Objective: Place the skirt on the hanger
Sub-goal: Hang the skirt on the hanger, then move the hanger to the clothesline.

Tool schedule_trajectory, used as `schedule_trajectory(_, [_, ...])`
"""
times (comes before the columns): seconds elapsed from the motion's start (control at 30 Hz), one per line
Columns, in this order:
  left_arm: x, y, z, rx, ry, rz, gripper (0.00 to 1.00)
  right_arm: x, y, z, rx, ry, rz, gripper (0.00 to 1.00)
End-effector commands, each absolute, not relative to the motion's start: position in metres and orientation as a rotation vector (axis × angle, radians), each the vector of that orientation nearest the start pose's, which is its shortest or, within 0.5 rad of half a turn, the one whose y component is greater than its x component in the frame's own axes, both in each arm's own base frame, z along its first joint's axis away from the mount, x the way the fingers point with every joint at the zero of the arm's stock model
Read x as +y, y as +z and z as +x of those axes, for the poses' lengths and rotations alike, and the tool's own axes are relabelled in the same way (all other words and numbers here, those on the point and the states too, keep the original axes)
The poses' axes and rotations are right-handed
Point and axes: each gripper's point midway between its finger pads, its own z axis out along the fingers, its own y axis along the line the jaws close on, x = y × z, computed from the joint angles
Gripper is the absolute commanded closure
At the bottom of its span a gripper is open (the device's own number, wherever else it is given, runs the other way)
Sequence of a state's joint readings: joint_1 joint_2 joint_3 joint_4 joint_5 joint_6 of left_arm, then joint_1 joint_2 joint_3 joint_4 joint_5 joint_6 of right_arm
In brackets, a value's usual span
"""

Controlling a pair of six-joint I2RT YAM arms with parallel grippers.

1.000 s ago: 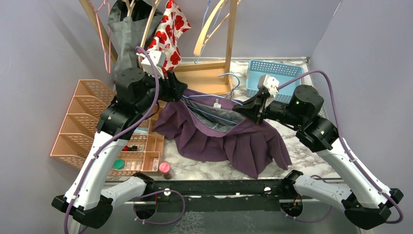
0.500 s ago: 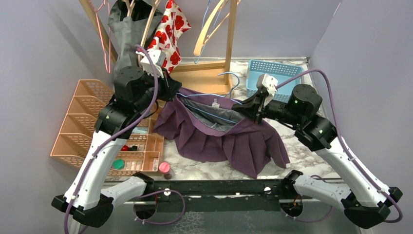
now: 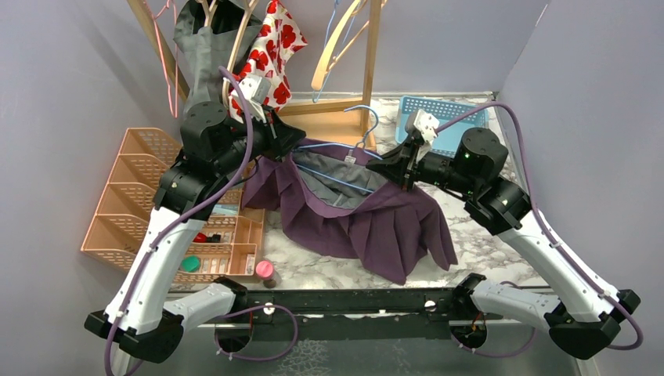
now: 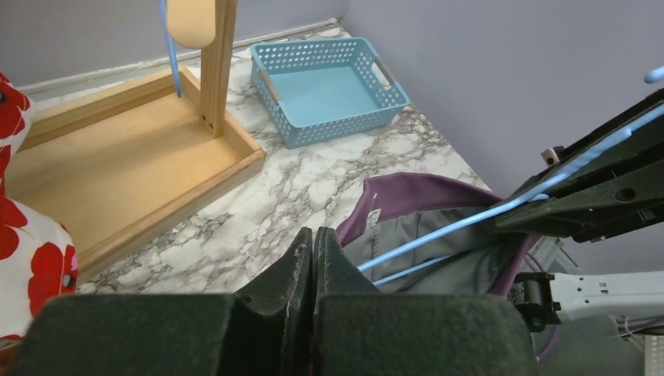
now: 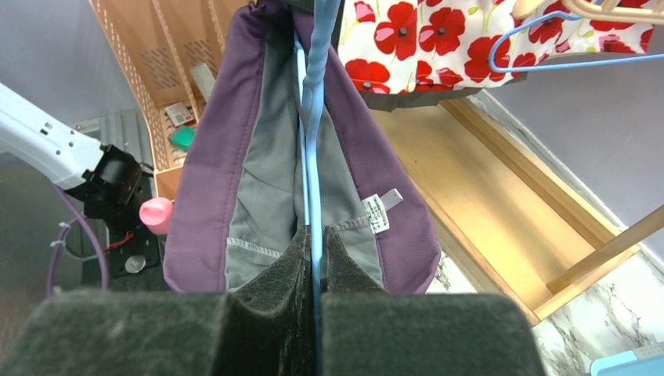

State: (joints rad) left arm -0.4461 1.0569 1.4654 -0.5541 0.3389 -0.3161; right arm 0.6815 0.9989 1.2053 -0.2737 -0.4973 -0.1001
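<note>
Two end effectors are in view. Our right end effector point(image 5: 315, 235) pinches the one light blue wire hanger point(image 5: 315, 117), which runs inside the waistband of the one purple pleated skirt point(image 3: 368, 227). The skirt hangs between the arms, its hem on the marbled tabletop point(image 3: 329, 272). Our left end effector point(image 4: 313, 235) is pressed together at the waistband's other end; whether it grips cloth we cannot tell. One peach plastic organiser point(image 3: 133, 196) holds a green cap point(image 3: 190, 263) and other small bits.
</note>
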Motion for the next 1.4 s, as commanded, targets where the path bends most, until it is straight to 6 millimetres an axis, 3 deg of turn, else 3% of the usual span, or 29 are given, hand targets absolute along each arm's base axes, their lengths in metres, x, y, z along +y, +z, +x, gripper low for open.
schedule_trajectory(0.0, [-0.212, 0.441, 0.248, 1.658, -0.934, 0.421, 1.00, 0.271, 0.441, 0.215, 1.207, 0.821, -0.887, 0.99])
schedule_trajectory(0.1, [-0.213, 0.440, 0.250, 1.651, -0.926, 0.433, 1.00, 0.269, 0.446, 0.220, 1.195, 0.804, -0.850, 0.99])
schedule_trajectory(0.3, [-0.218, 0.445, 0.256, 1.616, -0.928, 0.454, 0.74, 0.257, 0.451, 0.212, 1.145, 0.786, -0.806, 0.99])
schedule_trajectory(0.53, [-0.221, 0.471, 0.270, 1.529, -0.909, 0.448, 0.52, 0.246, 0.431, 0.202, 1.175, 0.787, -0.792, 0.99])
schedule_trajectory(0.77, [-0.196, 0.512, 0.323, 1.376, -0.672, 0.279, 0.29, 0.240, 0.419, 0.199, 1.207, 0.782, -0.777, 0.99])
schedule_trajectory(0.87, [-0.202, 0.512, 0.351, 1.379, -0.624, 0.279, 0.21, 0.238, 0.419, 0.199, 1.210, 0.775, -0.770, 0.99])
schedule_trajectory(1.03, [-0.225, 0.499, 0.393, 1.409, -0.616, 0.315, 0.18, 0.236, 0.418, 0.200, 1.217, 0.768, -0.766, 0.99])
schedule_trajectory(1.23, [-0.235, 0.498, 0.438, 1.395, -0.516, 0.340, 0.17, 0.237, 0.417, 0.200, 1.223, 0.771, -0.765, 0.99])
schedule_trajectory(1.37, [-0.249, 0.494, 0.453, 1.427, -0.519, 0.405, 0.22, 0.236, 0.418, 0.201, 1.224, 0.769, -0.758, 0.99])
